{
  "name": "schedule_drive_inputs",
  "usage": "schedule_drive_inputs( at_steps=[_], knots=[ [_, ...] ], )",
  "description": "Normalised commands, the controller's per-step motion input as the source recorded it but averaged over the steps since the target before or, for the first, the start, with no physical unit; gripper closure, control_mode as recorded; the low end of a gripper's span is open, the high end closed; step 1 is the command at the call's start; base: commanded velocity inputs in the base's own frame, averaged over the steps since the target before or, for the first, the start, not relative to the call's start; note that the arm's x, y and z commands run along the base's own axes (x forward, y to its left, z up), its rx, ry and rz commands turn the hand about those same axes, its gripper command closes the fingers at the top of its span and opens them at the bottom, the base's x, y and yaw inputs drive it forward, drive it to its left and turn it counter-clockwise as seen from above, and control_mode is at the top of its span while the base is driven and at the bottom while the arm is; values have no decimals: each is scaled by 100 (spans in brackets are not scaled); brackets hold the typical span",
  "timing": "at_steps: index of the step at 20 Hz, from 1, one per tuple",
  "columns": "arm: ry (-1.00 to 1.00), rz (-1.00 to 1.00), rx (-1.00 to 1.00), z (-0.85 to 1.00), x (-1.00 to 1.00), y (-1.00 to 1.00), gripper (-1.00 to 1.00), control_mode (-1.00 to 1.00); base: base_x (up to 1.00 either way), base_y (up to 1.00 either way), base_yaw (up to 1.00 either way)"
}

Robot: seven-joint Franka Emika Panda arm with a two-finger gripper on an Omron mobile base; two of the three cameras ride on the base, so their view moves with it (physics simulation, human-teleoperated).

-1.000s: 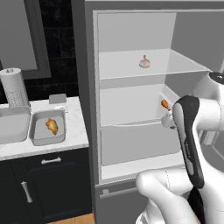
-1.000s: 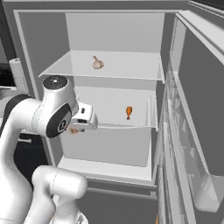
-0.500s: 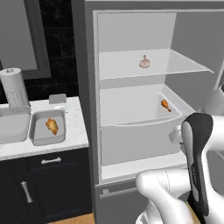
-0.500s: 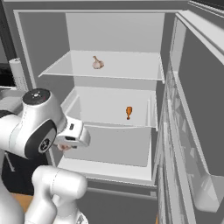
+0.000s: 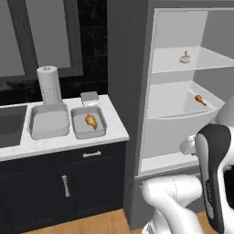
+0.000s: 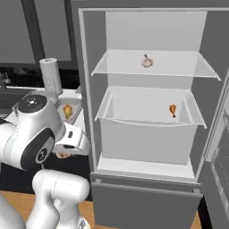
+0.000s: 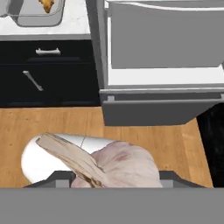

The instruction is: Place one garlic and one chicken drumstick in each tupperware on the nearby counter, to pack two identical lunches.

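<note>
Over the last second the whole picture slid rightward in both base views: the camera moved with the base, which turned from the open grey fridge [image 5: 137,137] toward the white marble-patterned counter [image 5: 116,131]. The arm also drew back out of the fridge and dropped lower. I judged this as the carry leg of a garlic delivery.

The gripper [image 7: 114,176] was about half closed around a pale, papery garlic bulb [image 7: 120,162], low in the hand view, over the wooden floor.

The left base view showed what the hand view cropped. Two grey rectangular tupperwares sat side by side at centre left, the left tupperware [image 5: 48,136] bare, the right tupperware [image 5: 87,135] holding a browned chicken drumstick [image 5: 91,120]. Neither had garlic.

Both base views showed a second garlic [image 6: 146,61] on the upper glass shelf and a second drumstick [image 6: 172,109] on the shelf below.
</note>
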Motion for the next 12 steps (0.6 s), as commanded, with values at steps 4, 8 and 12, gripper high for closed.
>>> schedule_drive_inputs(
  at_steps=[4, 8, 12],
  knots=[
    [0, 0, 0, 0, 0, 0, 100, 100, 2, 100, -2],
    [0, 0, 0, 0, 0, 0, 100, 100, 30, 100, -3],
    [0, 0, 0, 0, 0, 0, 100, 100, 71, 77, 0]
  ],
)
